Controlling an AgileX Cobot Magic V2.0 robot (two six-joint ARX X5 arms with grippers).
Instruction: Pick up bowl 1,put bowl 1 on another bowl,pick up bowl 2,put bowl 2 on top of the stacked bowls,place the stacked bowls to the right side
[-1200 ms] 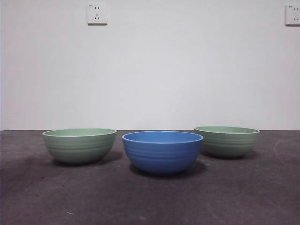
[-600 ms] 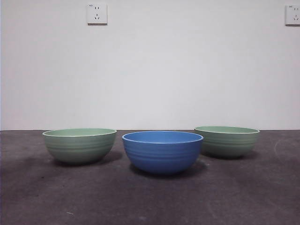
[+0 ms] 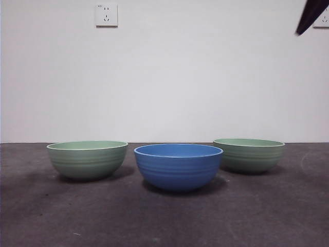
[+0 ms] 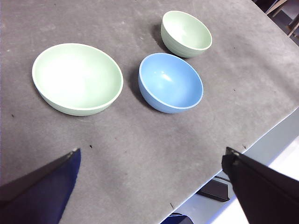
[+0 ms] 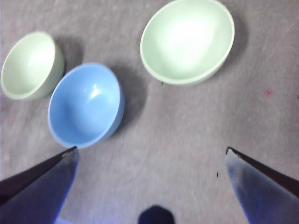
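Three bowls stand apart on the dark grey table. The blue ribbed bowl (image 3: 178, 165) (image 4: 170, 83) (image 5: 86, 105) is in the middle, nearest the front view's camera. A pale green ribbed bowl (image 3: 87, 159) (image 4: 77, 78) (image 5: 30, 64) stands left of it, and a second pale green bowl (image 3: 249, 154) (image 4: 186, 33) (image 5: 188, 39) stands to its right. My left gripper (image 4: 152, 150) hangs open high above the table, holding nothing. My right gripper (image 5: 151, 149) is also open and empty, high over the bowls. A black arm tip (image 3: 311, 15) shows at the front view's top right corner.
The table's edge (image 4: 261, 135) runs across the lower right of the left wrist view, with a dark object (image 4: 216, 189) on the floor below it. Two wall sockets (image 3: 106, 15) sit high on the white wall behind the table.
A black arm tip has come into the front view at the top right corner. The three bowls have not moved.
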